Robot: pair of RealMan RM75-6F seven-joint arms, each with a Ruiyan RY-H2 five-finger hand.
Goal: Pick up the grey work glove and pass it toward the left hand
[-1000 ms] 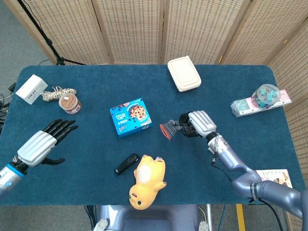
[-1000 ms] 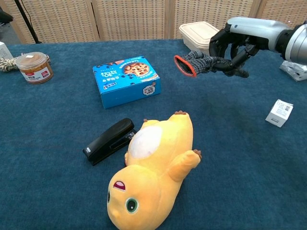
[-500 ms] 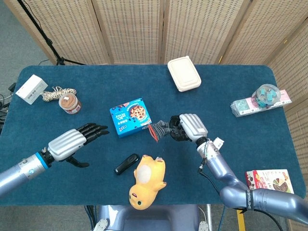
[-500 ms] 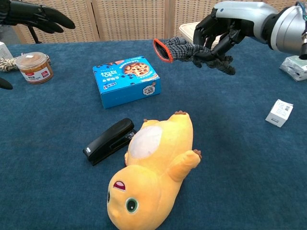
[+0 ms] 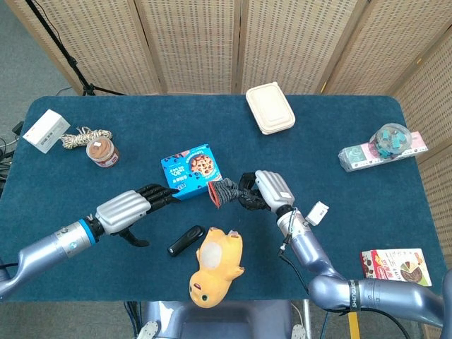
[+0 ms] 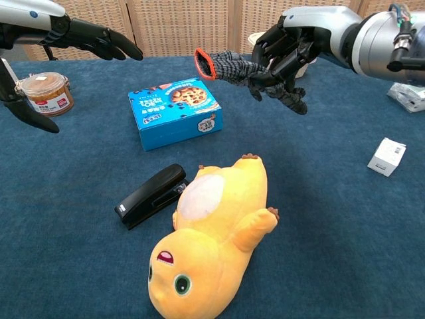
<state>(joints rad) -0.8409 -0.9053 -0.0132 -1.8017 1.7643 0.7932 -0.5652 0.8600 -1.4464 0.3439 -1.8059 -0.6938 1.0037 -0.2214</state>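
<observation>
Chest view: right hand holds grey work glove.

Grey glove, orange-red cuff

Hands: left hand and right hand had black fingers and ribbed silver backs.
Arms: glossy grey-blue shells.
Left wrist: a blue ring.

Woven tan folding screen behind blue-carpeted table; grey floor at left, black tripod leg standing there.
</observation>
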